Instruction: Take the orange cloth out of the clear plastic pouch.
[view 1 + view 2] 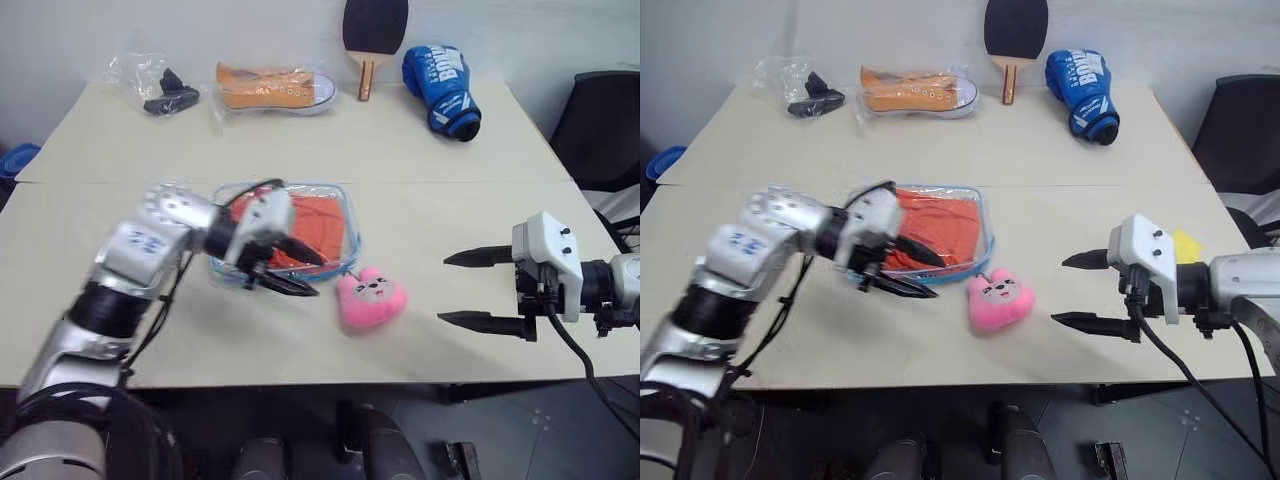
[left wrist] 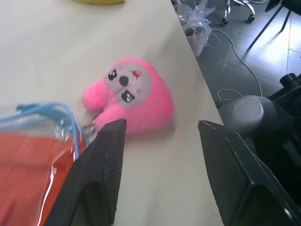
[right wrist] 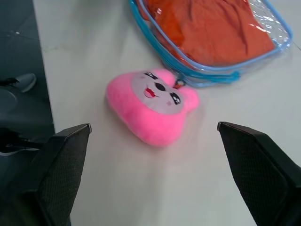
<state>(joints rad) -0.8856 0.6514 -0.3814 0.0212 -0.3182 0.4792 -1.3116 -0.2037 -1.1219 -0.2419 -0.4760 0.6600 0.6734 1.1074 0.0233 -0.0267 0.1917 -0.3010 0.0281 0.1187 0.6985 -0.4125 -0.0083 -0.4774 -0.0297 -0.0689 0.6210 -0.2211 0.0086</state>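
While orange cloth [image 1: 318, 228] sits fully inside clear plastic pouch [image 1: 348, 215] mid-surface [image 1: 420, 160], extraction not started | left claw [image 1: 297, 272] part-open, empty, over pouch's 6 o'clock edge | right claw [image 1: 482, 290] wide open, empty, at 3 o'clock beyond pink plush [image 1: 370, 298] | left: open pouch, pull cloth

- My left gripper [image 1: 292, 272] and its wrist cover the near left part of the clear plastic pouch [image 1: 345, 205], so I can't see that edge.
- The orange cloth [image 3: 211, 33] runs off the frame edge in both wrist views.
- I can't identify the black item inside the wrinkly bag [image 1: 150, 85].
- Only a sliver of something yellow [image 2: 96, 1] shows at the left wrist frame's edge.
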